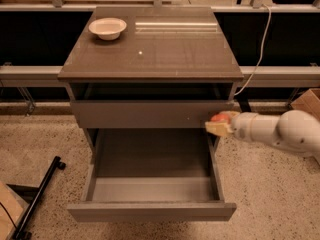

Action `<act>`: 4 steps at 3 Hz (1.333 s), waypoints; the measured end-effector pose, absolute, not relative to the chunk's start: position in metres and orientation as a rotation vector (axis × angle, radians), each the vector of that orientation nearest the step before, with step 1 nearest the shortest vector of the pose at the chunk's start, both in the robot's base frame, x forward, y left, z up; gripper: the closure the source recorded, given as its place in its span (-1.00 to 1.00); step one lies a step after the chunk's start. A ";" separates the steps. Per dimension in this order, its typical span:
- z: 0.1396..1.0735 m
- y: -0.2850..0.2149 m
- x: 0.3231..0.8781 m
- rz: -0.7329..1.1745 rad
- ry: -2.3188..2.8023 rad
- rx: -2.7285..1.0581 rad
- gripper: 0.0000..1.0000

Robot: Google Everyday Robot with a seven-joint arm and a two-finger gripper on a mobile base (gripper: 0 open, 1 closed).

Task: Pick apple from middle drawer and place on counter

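The middle drawer (150, 211) is pulled out wide and its inside shows nothing in it. My gripper (219, 124) is at the right edge of the cabinet, level with the upper drawer front (145, 115), above the open drawer's right side. It is shut on the apple (220, 117), whose red top shows between the tan fingers. The counter (165, 49) lies above and left of the gripper, glossy dark grey-brown with a small white speck (140, 53).
A white bowl (107, 28) stands at the counter's back left corner. A white cable (255, 59) hangs to the right of the cabinet. A black rod (37, 199) lies on the speckled floor at the left. A cardboard box (307, 104) sits at the far right.
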State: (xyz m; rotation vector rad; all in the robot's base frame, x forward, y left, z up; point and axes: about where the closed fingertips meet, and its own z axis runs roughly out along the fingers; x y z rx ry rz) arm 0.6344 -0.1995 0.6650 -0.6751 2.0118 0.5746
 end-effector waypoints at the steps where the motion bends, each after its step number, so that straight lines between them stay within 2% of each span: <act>1: 0.790 -0.263 0.632 0.420 1.903 -0.784 1.00; 2: 0.880 -0.279 0.638 0.346 1.806 -0.901 1.00; 3: 0.912 -0.293 0.642 0.316 1.766 -0.889 1.00; 4: 0.903 -0.286 0.643 0.367 1.764 -0.874 1.00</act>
